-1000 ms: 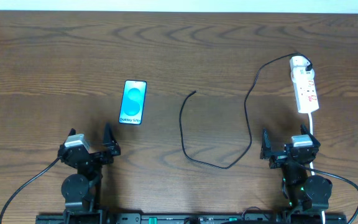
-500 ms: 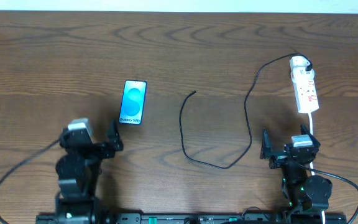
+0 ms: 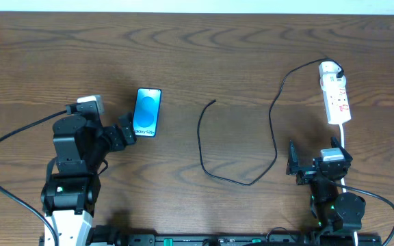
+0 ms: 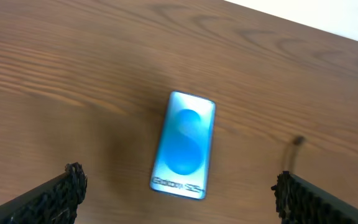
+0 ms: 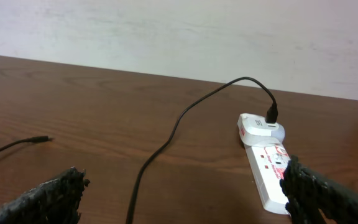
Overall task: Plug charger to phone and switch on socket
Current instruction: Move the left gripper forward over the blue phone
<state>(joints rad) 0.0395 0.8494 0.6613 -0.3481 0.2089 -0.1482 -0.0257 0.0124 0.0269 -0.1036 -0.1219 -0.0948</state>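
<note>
— Two grippers, and both are spread wide with nothing in them, right?

— Yes. Our left gripper (image 3: 123, 131) hangs just beside the phone (image 3: 147, 112), at its near left corner. Our right gripper (image 3: 313, 162) sits by the near edge of the table (image 3: 252, 48), toward the right corner.

— Where are our things?

— We see the phone flat, blue screen up, left of the middle. The charger (image 3: 201, 140) has its small tip (image 3: 213, 102) in the middle, apart from the phone. The socket (image 3: 336, 96) lies by the right edge, toward the far corner, with the charger's other end plugged in.

— What step are we on?

— We think we are going for the phone. Next we need to hold it steady, pick up the tip, and line it up with the phone's end. The switch comes last.
</note>
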